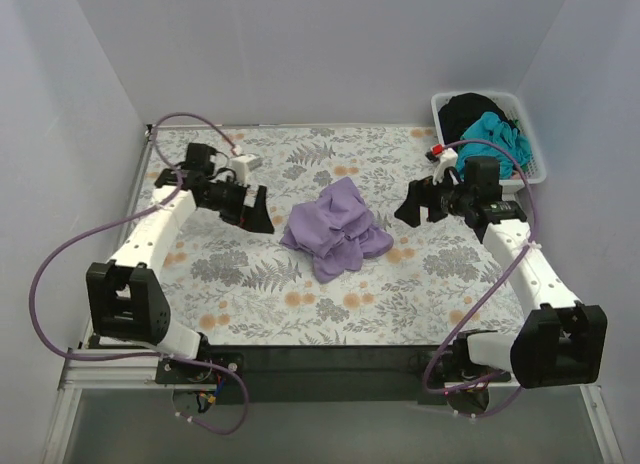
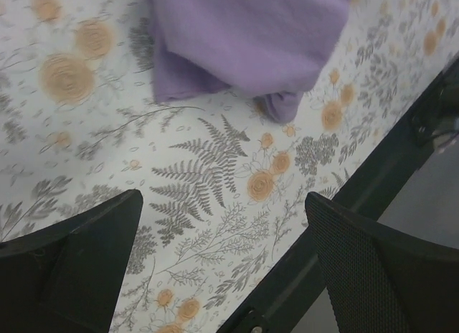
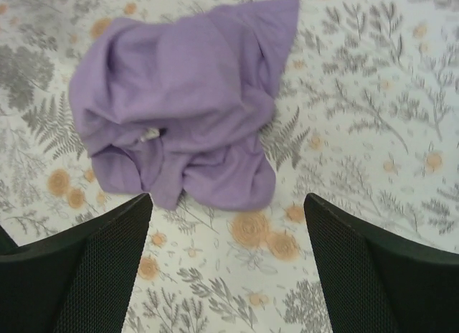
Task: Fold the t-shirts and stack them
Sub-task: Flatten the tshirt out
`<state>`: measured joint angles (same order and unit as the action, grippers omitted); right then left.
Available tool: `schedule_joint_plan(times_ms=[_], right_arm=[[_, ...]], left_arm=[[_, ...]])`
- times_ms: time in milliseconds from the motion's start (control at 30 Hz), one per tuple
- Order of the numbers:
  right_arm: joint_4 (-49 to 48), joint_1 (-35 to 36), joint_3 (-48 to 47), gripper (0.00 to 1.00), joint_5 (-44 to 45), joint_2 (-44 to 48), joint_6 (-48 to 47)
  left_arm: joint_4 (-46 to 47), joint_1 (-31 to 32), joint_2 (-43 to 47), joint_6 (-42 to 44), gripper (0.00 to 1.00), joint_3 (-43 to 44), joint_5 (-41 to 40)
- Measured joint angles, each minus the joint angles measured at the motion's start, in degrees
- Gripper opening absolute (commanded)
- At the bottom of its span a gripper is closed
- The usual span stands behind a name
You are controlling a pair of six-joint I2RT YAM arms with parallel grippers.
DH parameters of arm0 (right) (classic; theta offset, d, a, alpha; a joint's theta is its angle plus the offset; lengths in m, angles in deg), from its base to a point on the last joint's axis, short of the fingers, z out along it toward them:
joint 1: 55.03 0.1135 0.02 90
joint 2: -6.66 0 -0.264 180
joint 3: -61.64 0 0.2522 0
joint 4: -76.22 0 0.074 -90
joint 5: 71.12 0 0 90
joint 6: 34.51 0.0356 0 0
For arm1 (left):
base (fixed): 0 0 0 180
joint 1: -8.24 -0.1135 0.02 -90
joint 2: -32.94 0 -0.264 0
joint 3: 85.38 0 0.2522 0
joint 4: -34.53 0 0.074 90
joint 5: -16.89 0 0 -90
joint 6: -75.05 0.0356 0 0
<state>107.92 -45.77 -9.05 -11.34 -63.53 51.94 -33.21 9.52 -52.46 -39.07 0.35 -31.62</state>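
Top external view has the lavender t-shirt (image 1: 335, 229) lying in a crumpled heap about the middle of the desk, on the floral covering (image 1: 230, 274). The left gripper (image 1: 262, 216) is just off its left side and the right gripper (image 1: 412, 206) off its right, neither touching it. Both wrist views show the fingers spread wide with only printed covering between them, so both pincers are empty. A teal t-shirt (image 1: 497, 134) and a black t-shirt (image 1: 465, 109) sit bundled in the white basket (image 1: 535, 149) at the far right corner. The lavender cloth looks light, soft and limp: it will likely sag and trail rather than keep any shape, and a pinch into the bulk of the heap would probably gather several layers at once. Better holds seem to be single-layer edges: the flat flap (image 3: 283, 17) sticking out of the heap in the right wrist view, or the low fold (image 2: 283, 103) nearest the left fingers. A small white label (image 3: 150, 134) hints at the neck opening.
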Motion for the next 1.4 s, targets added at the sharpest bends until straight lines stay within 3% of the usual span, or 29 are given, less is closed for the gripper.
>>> schedule_joint_plan(times_ms=[167, 367, 567, 933, 1033, 1067, 1100, 1167, 1233, 1267, 1400], right_arm=[[5.3, -3.1, 5.8, 0.78, -1.2, -4.2, -3.0], [7.7, -3.1, 6.4, 0.57, -3.9, -15.0, -4.5], [6.1, -3.0, 5.3, 0.58, -5.6, -23.9, -3.4], [0.2, 1.9, 4.0, 0.64, -3.3, -26.1, 0.2], [-1.2, 3.0, 2.9, 0.62, -2.4, -28.2, 0.9], [-1.8, 3.4, 2.7, 0.58, -1.6, -28.2, 1.0], [-2.3, 4.0, 2.6, 0.54, -0.9, -28.4, 1.0], [-3.2, 5.2, 2.0, 0.29, 0.3, -29.1, 0.8], [-3.5, 6.1, 1.5, 0.09, 1.7, -30.0, 0.5], [-3.5, 6.5, 1.3, 0.02, 2.1, -30.5, 0.3], [-0.5, 6.0, -1.4, 0.01, 2.7, -30.6, -0.7]], left_arm=[[3.3, 21.4, -1.3, 2.1, 0.89, 0.8, -6.6], [8.3, 39.6, -6.8, 4.7, 0.82, 2.8, -16.9], [11.6, 51.5, -13.5, 6.6, 0.80, 2.6, -22.5], [18.5, 51.8, -23.1, 5.9, 0.79, 0.3, -33.9], [19.7, 51.8, -23.1, 6.0, 0.55, -0.3, -35.6], [20.0, 51.8, -23.1, 6.0, 0.49, -0.4, -35.9], [20.5, 51.8, -23.1, 6.0, 0.37, -0.6, -36.3], [21.5, 51.8, -22.8, 5.4, 0.23, -1.1, -36.9], [22.0, 51.3, -22.6, 4.7, 0.00, -1.3, -37.8], [21.9, 50.9, -22.4, 4.0, 0.00, -1.2, -37.9], [17.3, 45.1, -21.1, 0.8, 0.00, 0.8, -34.4]])
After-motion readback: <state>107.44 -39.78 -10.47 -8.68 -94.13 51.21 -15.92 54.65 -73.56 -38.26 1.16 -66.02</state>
